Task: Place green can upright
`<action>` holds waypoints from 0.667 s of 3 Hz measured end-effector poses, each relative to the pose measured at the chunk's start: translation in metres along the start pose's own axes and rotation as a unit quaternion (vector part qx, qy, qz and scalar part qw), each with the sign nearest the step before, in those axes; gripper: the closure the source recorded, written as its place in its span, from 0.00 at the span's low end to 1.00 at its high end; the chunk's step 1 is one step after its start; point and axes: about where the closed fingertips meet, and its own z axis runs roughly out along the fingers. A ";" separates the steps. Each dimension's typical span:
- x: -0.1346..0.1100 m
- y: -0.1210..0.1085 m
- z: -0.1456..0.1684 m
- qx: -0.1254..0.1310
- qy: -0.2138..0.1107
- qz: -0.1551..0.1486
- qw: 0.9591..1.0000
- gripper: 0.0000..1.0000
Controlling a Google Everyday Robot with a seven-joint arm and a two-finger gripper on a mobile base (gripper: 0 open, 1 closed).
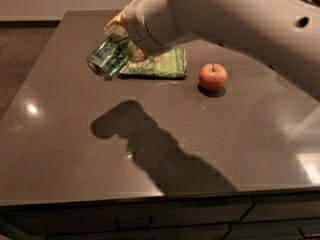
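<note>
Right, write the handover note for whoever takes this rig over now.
Tool: over the table's far left part, shut on the small green cylindrical metal can; mostly hidden by the arm.
Can: appears lifted off the dark brown tabletop, tilted, silver end facing down-left, just left of the flat crinkled green snack bag. The round red apple sits further right.
Done: can grasped.
Left: turn it vertical, set it on bare table, release.
</note>
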 end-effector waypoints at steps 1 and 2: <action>0.002 -0.007 -0.003 0.012 0.007 -0.019 1.000 1.00; 0.002 -0.007 -0.003 0.012 0.007 -0.019 1.000 1.00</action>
